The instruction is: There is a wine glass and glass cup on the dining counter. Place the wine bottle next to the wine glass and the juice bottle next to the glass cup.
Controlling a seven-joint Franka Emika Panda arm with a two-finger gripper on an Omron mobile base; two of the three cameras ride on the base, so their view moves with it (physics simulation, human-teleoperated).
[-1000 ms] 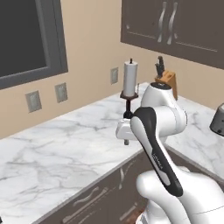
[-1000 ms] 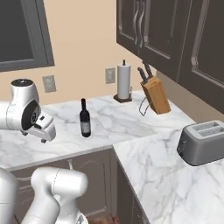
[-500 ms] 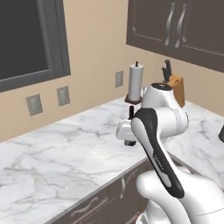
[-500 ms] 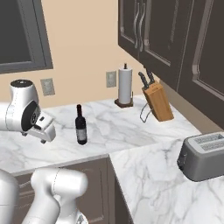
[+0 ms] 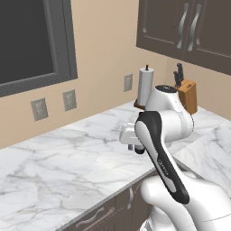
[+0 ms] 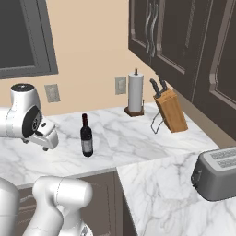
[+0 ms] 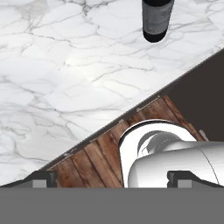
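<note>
The slim near-black wine bottle (image 6: 86,137) is standing upright on the white grey-veined marble wall counter (image 6: 138,138), just ahead of the two-finger gripper (image 7: 113,177), which is hanging spread wide and empty.

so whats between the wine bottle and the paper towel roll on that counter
Nothing. In the right base view the marble between the wine bottle and the paper towel roll is bare; the knife block stands off to the right of the roll.
</note>
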